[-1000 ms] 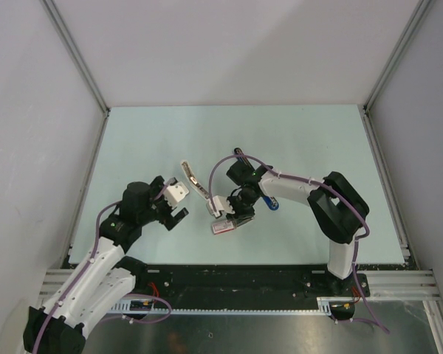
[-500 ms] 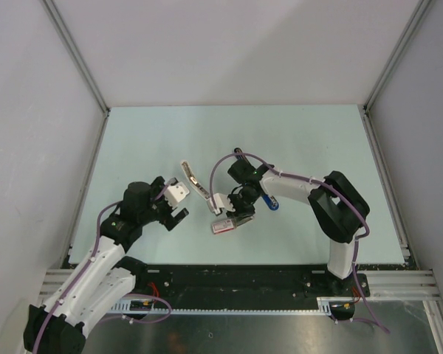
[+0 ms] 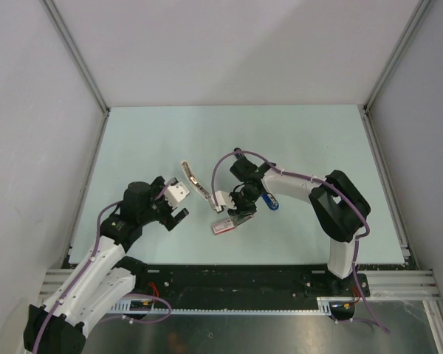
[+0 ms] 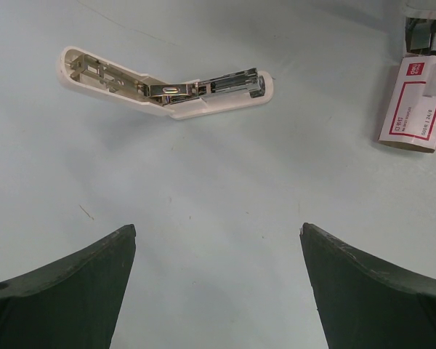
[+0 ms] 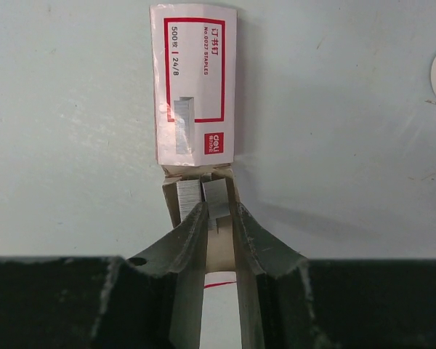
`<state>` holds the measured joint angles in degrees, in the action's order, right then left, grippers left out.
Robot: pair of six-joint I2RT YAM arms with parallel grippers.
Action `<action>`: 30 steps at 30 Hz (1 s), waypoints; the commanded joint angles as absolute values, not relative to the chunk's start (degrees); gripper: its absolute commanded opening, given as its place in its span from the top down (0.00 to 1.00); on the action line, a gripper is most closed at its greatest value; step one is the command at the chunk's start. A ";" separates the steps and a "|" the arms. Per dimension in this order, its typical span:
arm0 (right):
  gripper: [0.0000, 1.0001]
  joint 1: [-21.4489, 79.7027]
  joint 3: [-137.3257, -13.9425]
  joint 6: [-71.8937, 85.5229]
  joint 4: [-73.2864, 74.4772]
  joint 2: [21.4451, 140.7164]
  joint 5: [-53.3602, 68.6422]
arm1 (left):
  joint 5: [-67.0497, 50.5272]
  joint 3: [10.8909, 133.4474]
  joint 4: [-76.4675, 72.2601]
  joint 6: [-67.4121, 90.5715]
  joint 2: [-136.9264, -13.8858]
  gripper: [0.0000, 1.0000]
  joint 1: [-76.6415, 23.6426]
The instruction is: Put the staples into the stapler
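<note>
Top external view: pale green table [image 3: 303, 140] boxed in by white walls. Left arm [image 3: 103, 251] bent in from the near left corner; right arm [image 3: 332, 214] folded leftward across the near half.

Left gripper [image 4: 218, 228] spread as wide as it goes, grasping nothing, hanging over bare table just short of a white stapler [image 4: 167, 89]. Lies hinged open and nearly flat, metal channel facing up, between the two grippers and touched by neither.

Pink-and-white box [image 5: 194, 80] flat on the table near the right gripper, printed face up, close to the near edge. Sliding tray [image 5: 168, 195] pulled out at the end that faces the right wrist camera.

Blue stapler [image 3: 272, 203] on the table just right of the right wrist, partly hidden by the arm, apart from the box and well apart from the white stapler. Too small to tell whether open or closed.

Right gripper [image 5: 216, 214] clenched narrow, fingertips pinching one strip of the staples [image 5: 216, 196] at the mouth of the tray. A second strip [image 5: 189, 198] just beside it in the tray, outside the grip. Cannot tell whether the pinched strip is lifted clear of the tray.
</note>
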<state>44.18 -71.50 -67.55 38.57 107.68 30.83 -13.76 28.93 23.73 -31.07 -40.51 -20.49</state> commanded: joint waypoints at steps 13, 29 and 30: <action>0.75 45.79 -73.57 -68.90 39.29 108.73 28.96 | -14.64 28.30 22.80 -31.79 -40.45 0.00 -20.13; 0.58 45.13 -73.59 -70.78 42.04 105.57 30.48 | -14.22 28.13 22.60 -31.73 -40.41 0.00 -20.14; 0.58 45.15 -73.62 -70.90 42.25 105.69 30.40 | -14.14 28.13 22.59 -31.73 -40.37 0.00 -20.14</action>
